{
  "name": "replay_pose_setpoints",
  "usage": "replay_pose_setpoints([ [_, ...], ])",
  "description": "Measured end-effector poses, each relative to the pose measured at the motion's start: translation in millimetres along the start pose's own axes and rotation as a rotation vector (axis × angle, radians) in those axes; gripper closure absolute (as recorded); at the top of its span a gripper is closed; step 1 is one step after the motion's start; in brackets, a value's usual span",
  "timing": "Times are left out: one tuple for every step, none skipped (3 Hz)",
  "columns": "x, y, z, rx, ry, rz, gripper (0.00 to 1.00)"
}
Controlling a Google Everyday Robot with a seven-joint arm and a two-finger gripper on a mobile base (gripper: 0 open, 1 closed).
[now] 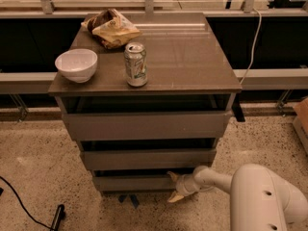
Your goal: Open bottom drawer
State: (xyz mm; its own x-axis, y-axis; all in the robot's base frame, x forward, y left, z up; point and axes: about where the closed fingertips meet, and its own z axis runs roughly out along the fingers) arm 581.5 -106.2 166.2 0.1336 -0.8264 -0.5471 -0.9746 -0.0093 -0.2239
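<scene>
The bottom drawer [132, 182] is the slimmest grey-brown front, lowest of three on the cabinet, near the floor. Its tray is hidden. My gripper [174, 187] sits at the drawer front's right end, on the end of the white arm [216, 179] that comes in from the lower right. One cream fingertip is at the drawer's top edge, the other points down below its bottom edge, so the fingers [175, 196] straddle the front's right end.
The mid-sized drawer front [148, 158] and the tallest one [147, 125] are above. On the cabinet top [183, 57] stand a white bowl [76, 65], a soda can [136, 64] and a crumpled chip bag [111, 28]. A black cable [19, 201] lies on the speckled floor at left.
</scene>
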Motion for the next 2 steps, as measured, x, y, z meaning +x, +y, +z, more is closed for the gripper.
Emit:
replay_pose_setpoints([
  [-0.1, 0.5, 0.1, -0.001, -0.001, 0.001, 0.32],
  [-1.8, -0.2, -2.3, -0.001, -0.001, 0.001, 0.39],
])
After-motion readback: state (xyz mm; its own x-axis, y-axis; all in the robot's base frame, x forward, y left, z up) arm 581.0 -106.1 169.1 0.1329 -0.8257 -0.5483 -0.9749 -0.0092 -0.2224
